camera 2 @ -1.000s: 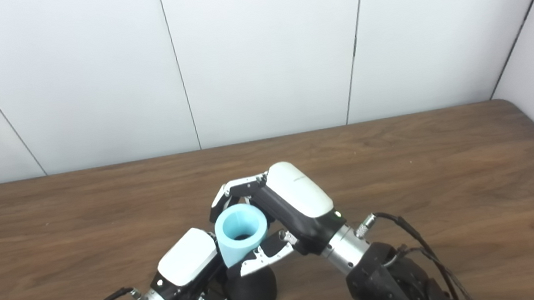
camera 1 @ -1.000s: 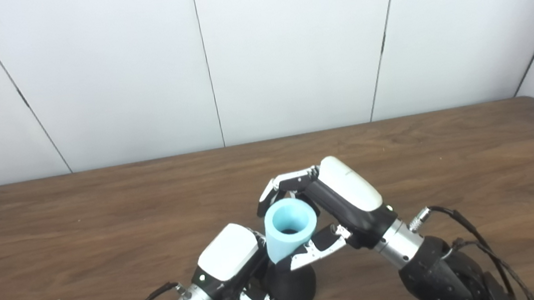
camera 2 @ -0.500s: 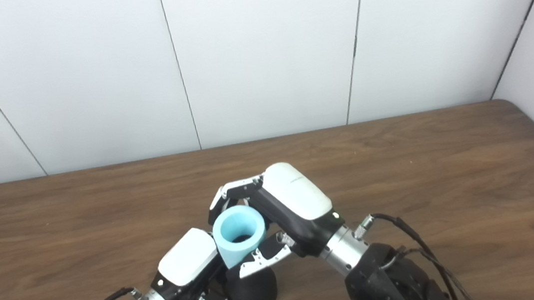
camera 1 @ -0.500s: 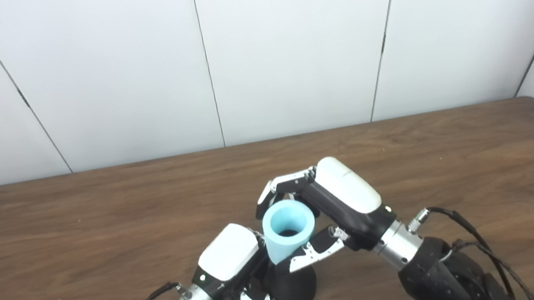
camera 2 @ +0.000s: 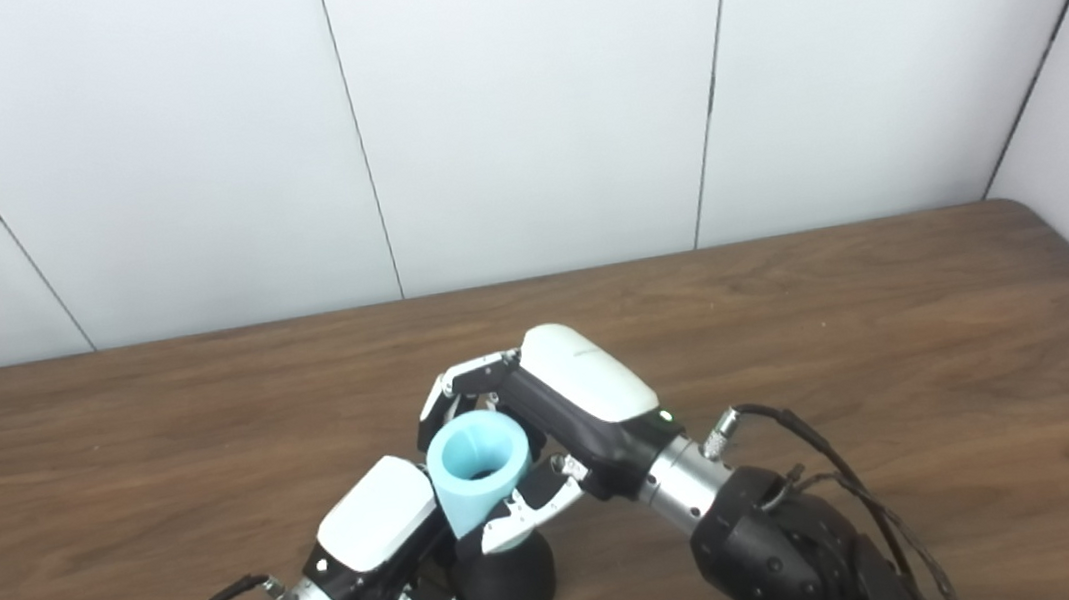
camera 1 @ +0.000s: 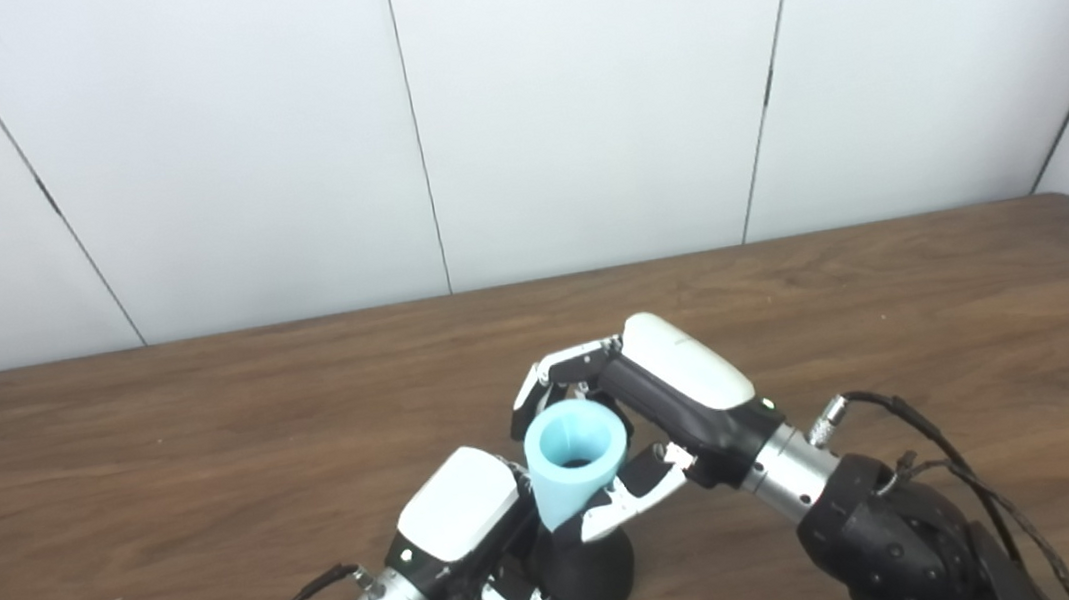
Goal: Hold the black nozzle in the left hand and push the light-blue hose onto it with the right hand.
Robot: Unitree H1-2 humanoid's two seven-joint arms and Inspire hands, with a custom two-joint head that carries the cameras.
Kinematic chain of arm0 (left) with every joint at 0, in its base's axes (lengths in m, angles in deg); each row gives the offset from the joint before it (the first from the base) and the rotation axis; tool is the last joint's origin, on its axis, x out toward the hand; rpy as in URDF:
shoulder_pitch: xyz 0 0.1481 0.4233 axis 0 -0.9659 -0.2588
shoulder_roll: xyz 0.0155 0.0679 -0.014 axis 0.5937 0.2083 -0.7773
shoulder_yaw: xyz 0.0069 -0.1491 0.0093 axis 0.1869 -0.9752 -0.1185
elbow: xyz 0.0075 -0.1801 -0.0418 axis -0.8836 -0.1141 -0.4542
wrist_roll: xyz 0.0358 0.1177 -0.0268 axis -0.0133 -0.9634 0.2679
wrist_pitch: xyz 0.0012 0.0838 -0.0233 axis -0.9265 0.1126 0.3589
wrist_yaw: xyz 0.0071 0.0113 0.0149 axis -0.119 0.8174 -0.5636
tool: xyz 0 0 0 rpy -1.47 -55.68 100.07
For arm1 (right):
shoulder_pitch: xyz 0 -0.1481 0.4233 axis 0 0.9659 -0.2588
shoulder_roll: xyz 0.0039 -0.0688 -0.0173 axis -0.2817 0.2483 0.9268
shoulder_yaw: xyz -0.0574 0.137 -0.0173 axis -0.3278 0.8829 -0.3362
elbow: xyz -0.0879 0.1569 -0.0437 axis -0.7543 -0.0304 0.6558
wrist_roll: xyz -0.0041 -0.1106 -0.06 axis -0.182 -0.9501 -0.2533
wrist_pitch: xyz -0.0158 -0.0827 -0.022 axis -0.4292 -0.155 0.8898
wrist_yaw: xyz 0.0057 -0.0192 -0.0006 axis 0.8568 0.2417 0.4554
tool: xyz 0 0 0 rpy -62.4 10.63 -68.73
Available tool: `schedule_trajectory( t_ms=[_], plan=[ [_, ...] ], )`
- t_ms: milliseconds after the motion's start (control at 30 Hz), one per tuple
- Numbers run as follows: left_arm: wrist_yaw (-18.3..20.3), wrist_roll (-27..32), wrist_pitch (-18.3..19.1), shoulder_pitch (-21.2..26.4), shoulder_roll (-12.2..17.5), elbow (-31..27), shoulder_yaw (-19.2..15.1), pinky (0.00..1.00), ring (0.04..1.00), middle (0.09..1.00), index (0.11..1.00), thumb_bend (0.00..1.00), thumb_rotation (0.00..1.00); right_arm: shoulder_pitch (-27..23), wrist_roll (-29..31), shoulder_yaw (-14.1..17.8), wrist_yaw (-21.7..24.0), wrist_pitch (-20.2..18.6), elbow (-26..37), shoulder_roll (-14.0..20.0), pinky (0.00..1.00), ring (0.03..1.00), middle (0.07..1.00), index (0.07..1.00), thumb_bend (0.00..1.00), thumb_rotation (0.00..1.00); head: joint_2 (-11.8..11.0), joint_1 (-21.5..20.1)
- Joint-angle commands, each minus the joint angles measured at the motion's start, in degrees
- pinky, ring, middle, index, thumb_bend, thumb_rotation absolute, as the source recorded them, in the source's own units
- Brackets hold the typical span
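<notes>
Your left hand (camera 1: 464, 519) was closed round the nozzle (camera 1: 586, 571), bracing its base low by the desk (camera 1: 161, 463). Your right hand (camera 1: 652, 407) gripped the hose (camera 1: 569, 467) upright, its lower end on the nozzle, mouth up, ready to press down.

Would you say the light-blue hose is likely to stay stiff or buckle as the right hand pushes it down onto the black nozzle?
Probably fairly stiff: the light-blue hose is short and thick-walled, and its open mouth stays round in the right hand. It tilts over the black nozzle, so it may skew rather than buckle. The left hand steadies the nozzle.
</notes>
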Motion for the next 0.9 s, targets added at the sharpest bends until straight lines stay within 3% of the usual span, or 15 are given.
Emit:
schedule_trajectory(
  t_ms=[0,233,400,600,867],
  plan=[
    [2.55,-1.84,0.11,-7.33,-1.74,4.91,4.06,0.07,0.130,0.200,0.482,0.52,0.04,-0.96,1.11,0.46,-0.33,0.06,0.30,0.64,0.13,0.198,0.434,0.533,0.52,0.00,0.02,-0.03],
    [2.61,-1.61,-0.15,-7.49,-1.44,4.68,4.06,0.08,0.138,0.214,0.482,0.52,0.04,-0.28,0.45,0.45,-1.08,-0.03,0.40,0.77,0.11,0.175,0.422,0.535,0.52,0.00,0.20,-0.17],
    [2.85,-1.60,-0.22,-7.49,-1.32,4.60,4.10,0.08,0.132,0.203,0.482,0.52,0.04,0.44,2.13,0.39,-2.24,2.31,0.42,0.84,0.13,0.192,0.438,0.531,0.52,0.00,0.19,-0.12],
    [2.83,-1.77,-0.15,-7.45,-1.31,4.74,4.16,0.08,0.131,0.197,0.482,0.52,0.04,1.43,1.62,-0.22,-4.32,5.34,0.05,1.10,0.09,0.139,0.470,0.483,0.53,0.00,0.15,-0.11],
    [2.90,-1.84,0.10,-7.55,-1.45,4.61,4.19,0.08,0.129,0.199,0.482,0.52,0.04,2.93,-3.70,-0.86,-11.40,14.27,-2.82,1.31,0.07,0.117,0.469,0.481,0.53,0.00,0.31,0.06]
  ],
)
